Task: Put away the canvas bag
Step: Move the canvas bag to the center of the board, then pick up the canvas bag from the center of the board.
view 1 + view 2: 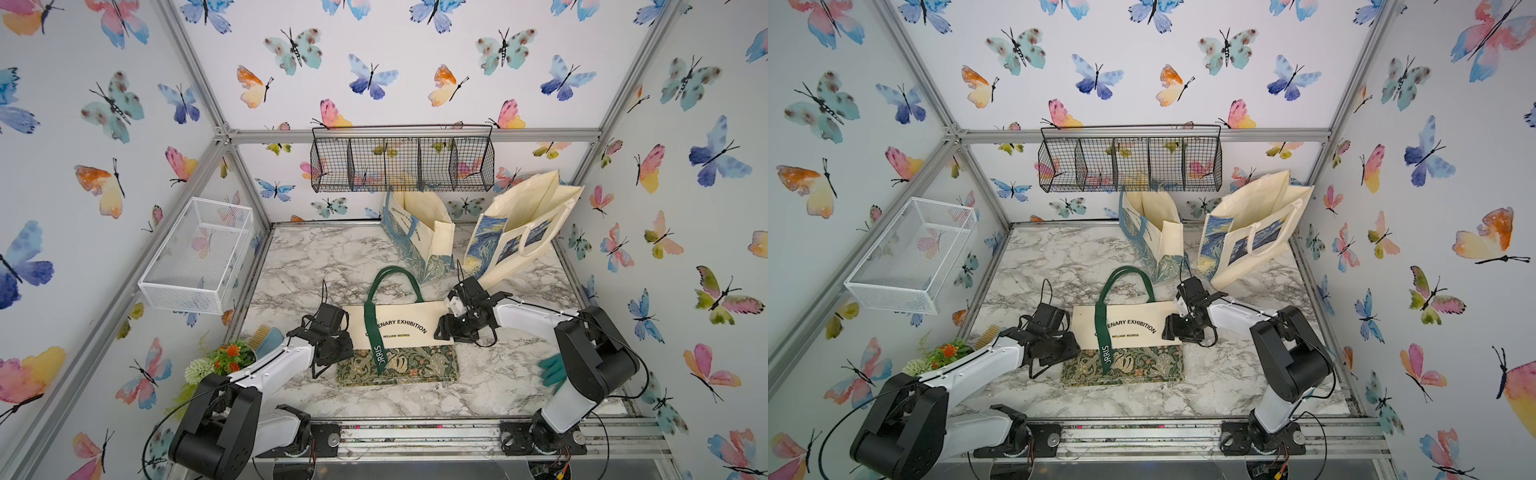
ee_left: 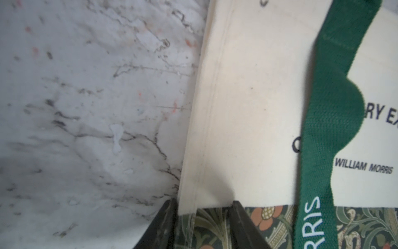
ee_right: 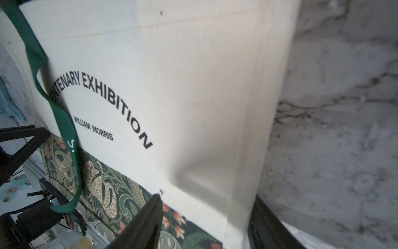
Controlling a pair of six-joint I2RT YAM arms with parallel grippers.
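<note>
**Step in hand (judged): take hold of both side edges of the bag for folding or lifting.**

1. Position. The canvas bag (image 1: 419, 318) lies flat near the front middle of the marble worktop (image 1: 316, 266), with its printed cream panel up and its floral band toward the robot. One green strap (image 1: 376, 332) trails across the panel; the other loops away toward the rear.

2. Left hand (image 2: 203, 208). It sits at the bag's left side edge and its fingers (image 2: 239, 215) are spread. One finger stands over the cloth at the line where cream meets floral. The other is just outside the seam, over bare worktop. The cloth between them lies flat, so no pinch is made.

3. Right hand (image 3: 206, 200). It mirrors this at the right side edge, fingers likewise spread, one over the cloth and one outside the edge. The cloth between them shows a shallow buckle. Whether this hand already bears on the cloth cannot be told.

4. Technique. Close both hands together and at matching points, so that the bag rises level. Catch all layers of the seam, not only the top one. Keep the trailing strap out of the fingers. Lift slowly, as canvas sags between two grips.

5. Clearance. Two tote bags (image 1: 419, 237) (image 1: 519, 232) stand at the rear, close together. A black wire basket (image 1: 403, 166) and a white mesh basket (image 1: 195, 257) hang on the walls.
</note>
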